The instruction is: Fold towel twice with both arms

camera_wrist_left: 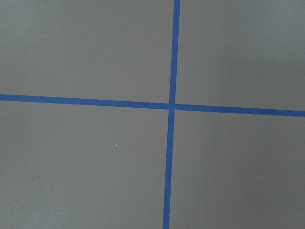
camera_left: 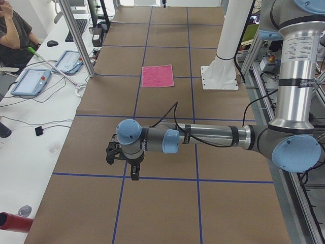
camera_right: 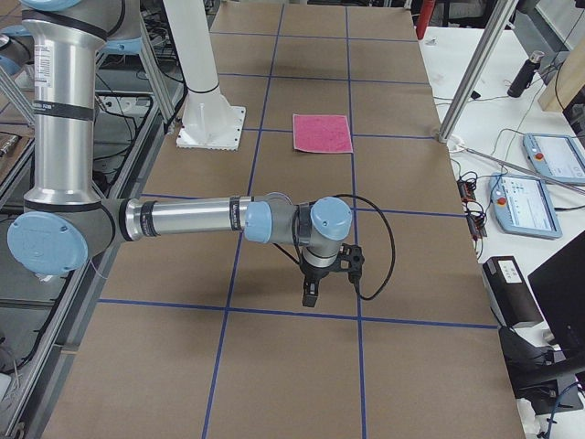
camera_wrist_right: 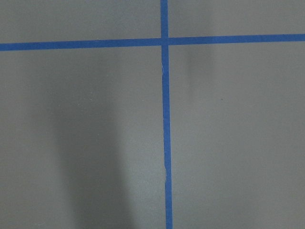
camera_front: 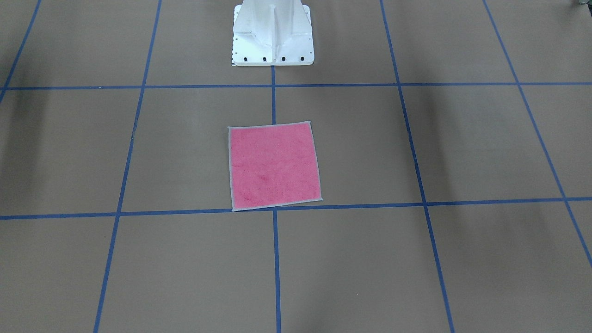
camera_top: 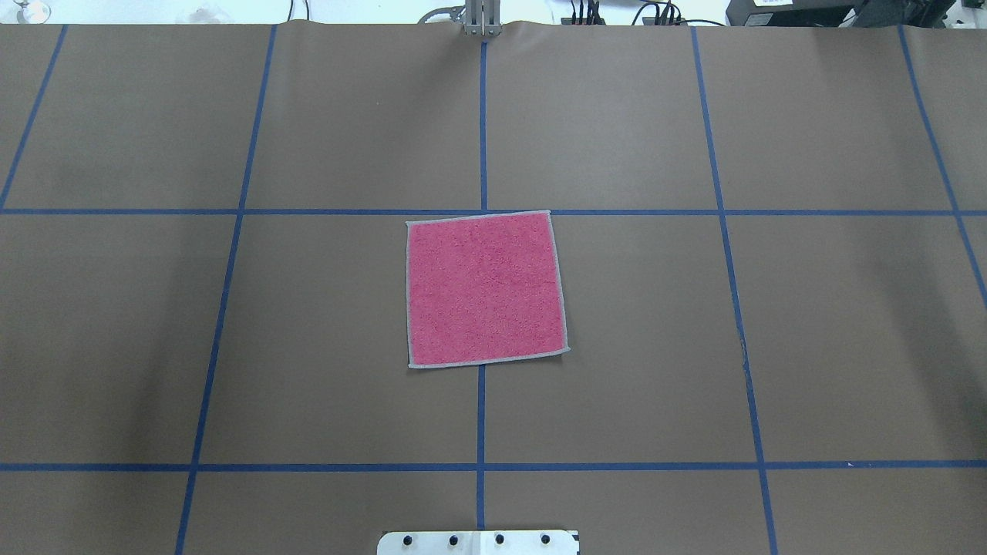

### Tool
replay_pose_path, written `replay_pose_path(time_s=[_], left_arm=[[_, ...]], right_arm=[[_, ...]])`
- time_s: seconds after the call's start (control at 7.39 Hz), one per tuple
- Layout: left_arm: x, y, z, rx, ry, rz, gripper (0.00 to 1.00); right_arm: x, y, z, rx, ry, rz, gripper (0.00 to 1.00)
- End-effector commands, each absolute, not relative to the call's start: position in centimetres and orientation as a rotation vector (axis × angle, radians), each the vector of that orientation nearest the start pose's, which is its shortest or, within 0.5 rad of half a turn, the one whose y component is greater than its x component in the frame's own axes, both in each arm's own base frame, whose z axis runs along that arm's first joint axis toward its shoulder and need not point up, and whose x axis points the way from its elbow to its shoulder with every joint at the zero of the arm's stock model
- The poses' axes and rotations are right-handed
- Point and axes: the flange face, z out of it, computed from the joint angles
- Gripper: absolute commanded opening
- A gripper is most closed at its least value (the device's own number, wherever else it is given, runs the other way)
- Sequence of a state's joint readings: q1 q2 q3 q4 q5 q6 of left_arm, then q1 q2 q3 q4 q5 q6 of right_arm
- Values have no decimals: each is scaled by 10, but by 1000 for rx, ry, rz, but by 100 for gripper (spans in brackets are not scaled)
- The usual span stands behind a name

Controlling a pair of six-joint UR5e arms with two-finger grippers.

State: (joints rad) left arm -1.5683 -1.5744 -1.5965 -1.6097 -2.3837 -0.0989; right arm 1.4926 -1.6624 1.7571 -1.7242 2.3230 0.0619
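The towel [camera_front: 274, 165] lies flat and unfolded, pink face up, at the table's centre [camera_top: 484, 289], with its light grey edging showing all round. Neither arm enters the front-facing or overhead views. In the exterior left view my left gripper [camera_left: 124, 168] hangs pointing down over a blue tape crossing, far from the towel [camera_left: 157, 75]. The exterior right view shows my right gripper [camera_right: 315, 288] likewise pointing down, far from the towel [camera_right: 323, 133]. I cannot tell whether either is open or shut. Both wrist views show only brown paper and blue tape.
The white pedestal base [camera_front: 273, 37] stands behind the towel on the robot's side. Brown paper with blue tape lines [camera_top: 482, 416] covers the table. A side bench holds tablets [camera_left: 30, 81] and cables, with a seated person [camera_left: 12, 30] there. Metal posts [camera_left: 76, 35] stand along that edge.
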Motion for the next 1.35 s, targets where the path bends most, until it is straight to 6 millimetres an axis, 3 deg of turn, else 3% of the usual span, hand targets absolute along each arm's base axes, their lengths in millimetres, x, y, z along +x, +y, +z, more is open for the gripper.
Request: replay_pose_path(time_s=[0.0,0.68,1.22], left_arm=[[-60,-492,642,18,810,-62,100],[-58,-493,639,22,817,-60,100],[-57,-493,636,30,820,-53,100]], right_arm=[[30,-451,628,-108,-744,6,100],[30,-453,627,-109,-752,9,100],[13,-466,607,-29,-823,-52,100]])
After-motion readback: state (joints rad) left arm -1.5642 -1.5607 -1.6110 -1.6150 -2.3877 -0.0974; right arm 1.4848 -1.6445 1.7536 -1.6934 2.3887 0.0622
